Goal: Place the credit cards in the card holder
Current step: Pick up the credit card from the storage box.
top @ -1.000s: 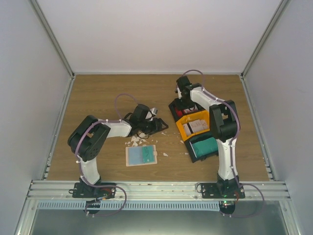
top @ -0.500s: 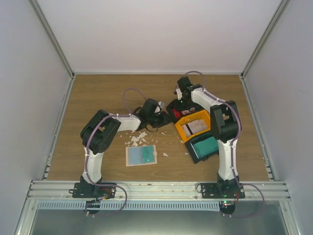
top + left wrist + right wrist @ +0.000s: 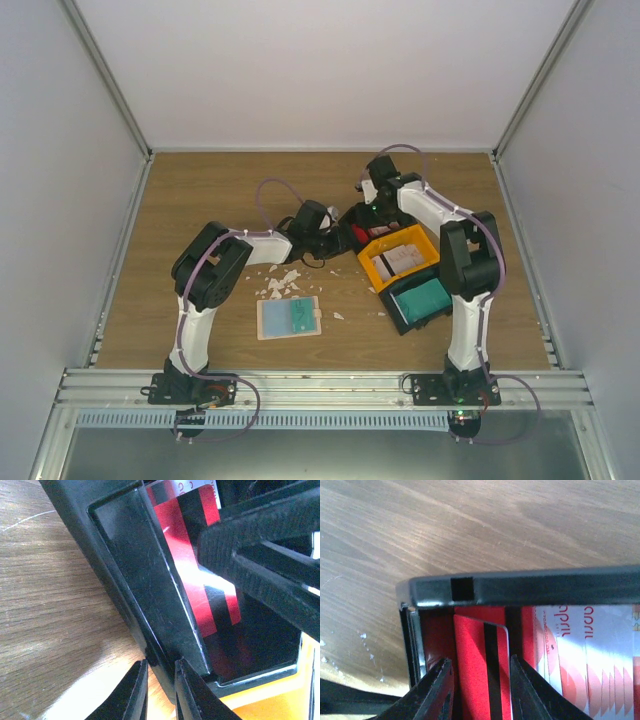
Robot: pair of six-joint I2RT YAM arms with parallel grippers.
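The open card holder (image 3: 289,317) lies flat on the table, pale bluish inside up, with no gripper near it. Red credit cards lie in a black bin (image 3: 357,236). In the right wrist view my right gripper (image 3: 481,690) is open inside that bin (image 3: 520,585). Its fingers stand on either side of a red card (image 3: 475,670) that has a black stripe and is tilted up. My left gripper (image 3: 160,690) is closing on the near wall of the bin (image 3: 145,580). The red card (image 3: 190,565) and a right-gripper finger (image 3: 260,560) show beyond it.
A yellow bin (image 3: 378,272) with white cards and a black bin (image 3: 397,312) with teal cards sit right of the red-card bin. White crumbly scraps (image 3: 280,283) lie between the left arm and the card holder. Grey walls enclose the table.
My left arm swung right from above the scraps to the black bin and is closing on its wall. My right gripper stayed over that bin and rose slightly.
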